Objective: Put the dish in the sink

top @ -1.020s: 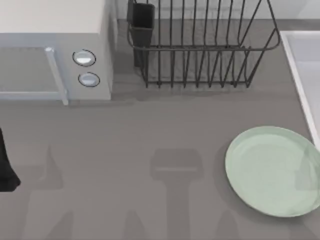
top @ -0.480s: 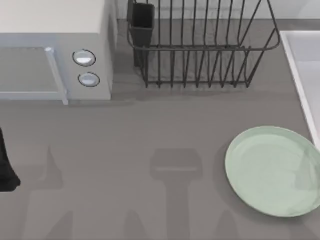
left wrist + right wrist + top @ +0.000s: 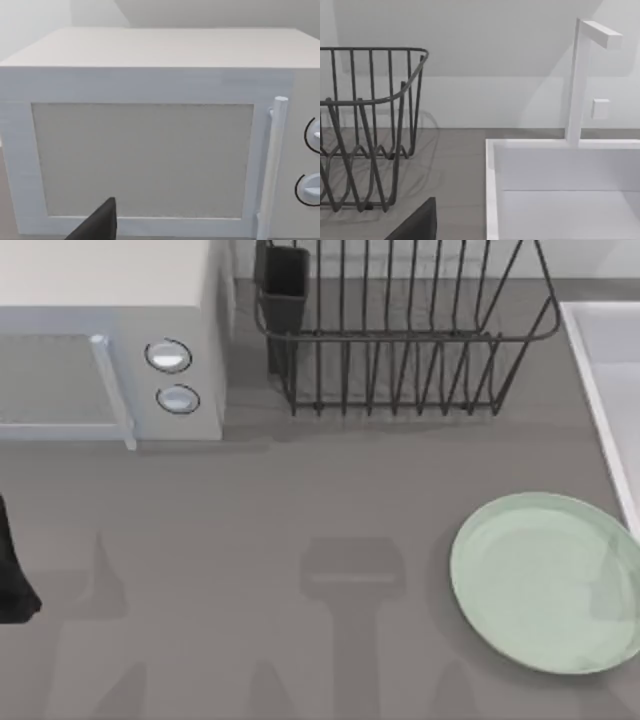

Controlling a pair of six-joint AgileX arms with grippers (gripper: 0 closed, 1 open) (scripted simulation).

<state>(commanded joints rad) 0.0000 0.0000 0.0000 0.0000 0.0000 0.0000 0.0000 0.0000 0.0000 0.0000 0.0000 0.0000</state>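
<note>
Beside one sink (image 3: 600,360), one dish (image 3: 545,582)

The dish (image 3: 545,582) is a large round plate, pale mint-green, plain and smooth with a shallow raised rim; it lies flat on the counter (image 3: 300,500) at the right side, right way up; the sink (image 3: 605,370), a white rectangular basin with a raised pale rim and flat inside, sits at the right edge, just beside the dish's far rim.
</note>
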